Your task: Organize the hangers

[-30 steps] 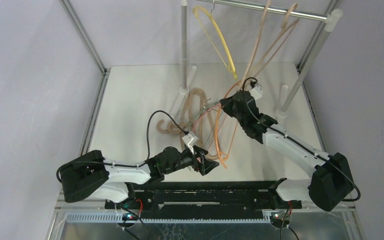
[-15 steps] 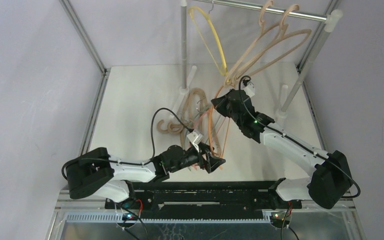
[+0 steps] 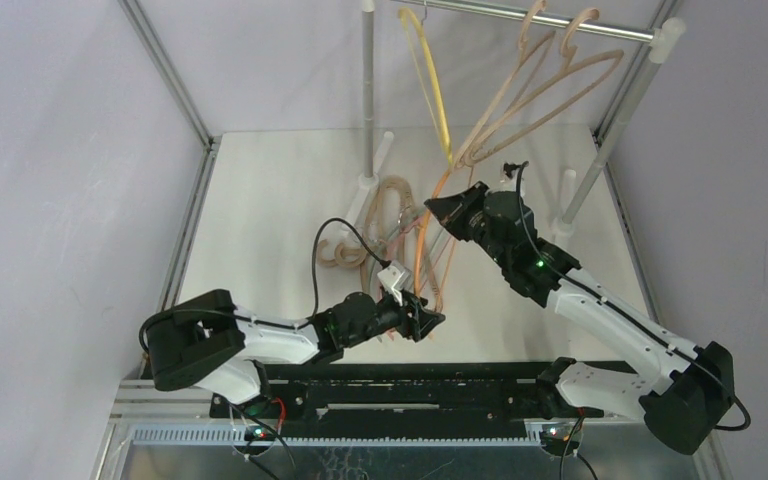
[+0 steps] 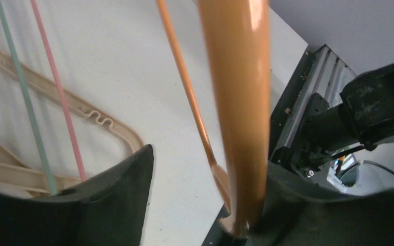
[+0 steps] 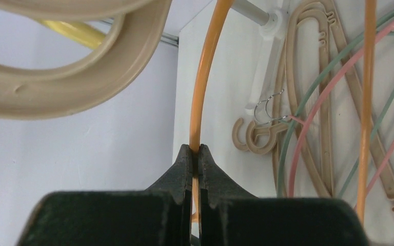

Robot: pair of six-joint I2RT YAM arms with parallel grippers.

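Orange hanger (image 3: pixel 418 255), thin and wiry, stands nearly upright over the middle of the white table (image 3: pixel 280 200). Its upper part is pinched between the closed fingers of the right gripper (image 3: pixel 440 207), just right of centre in the overhead view. A second ago the hanger fanned wider, with its lower corner further toward the lower right; now it shows almost edge-on.

The left gripper (image 3: pixel 430 320) has barely moved in the lower middle of the frame, at the hanger's bottom end. Its jaws stand apart around the lower bar. The wrist view is blurred there, so contact with one finger looks likely but is not certain.

At the top, a yellow hanger (image 3: pixel 438 100) and beige hangers (image 3: pixel 535 100) hang from the silver rail (image 3: pixel 530 15), swung to new angles since then. A pile of beige hangers (image 3: pixel 390 205) lies at the table's centre with a pink hanger (image 4: pixel 56 87) and a pale-green hanger (image 4: pixel 22 87).
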